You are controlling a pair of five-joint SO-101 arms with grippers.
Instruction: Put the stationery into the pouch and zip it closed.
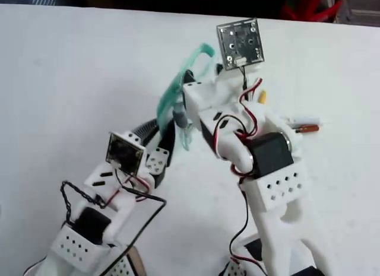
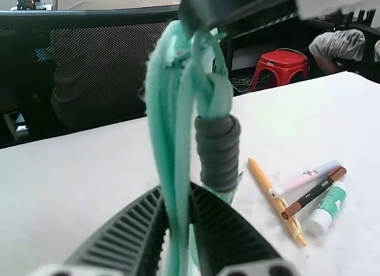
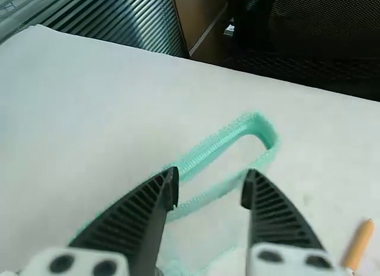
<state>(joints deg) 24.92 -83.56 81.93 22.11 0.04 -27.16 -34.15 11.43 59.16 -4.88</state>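
Just above the centre of the high view, the teal pouch (image 1: 170,98) stands on edge over the white table (image 1: 71,68), caught between my two arms. My left gripper (image 2: 176,196) is closed tight on its lower part, both ribbed black fingers (image 2: 127,228) pressing the fabric flat between them, so the pouch rises upright out of my grasp. A grey ribbed tab (image 2: 218,150) hangs against the pouch's side, just beyond my fingertips. My right gripper (image 3: 211,175) hovers at the pouch's mouth with its jaws spread wide and holding nothing. The toothed zip edge runs as an open loop across the gap between them, and I cannot tell whether either finger touches it. The stationery lies on the table outside the pouch, at centre right of the high view beside my right arm: an orange pencil (image 2: 276,199), a pale pink pen (image 2: 300,180), a brown pen (image 2: 314,193) and a green-and-white stick (image 2: 328,209), bunched close together. Beyond the table's far edge stands a red stool (image 2: 282,65).
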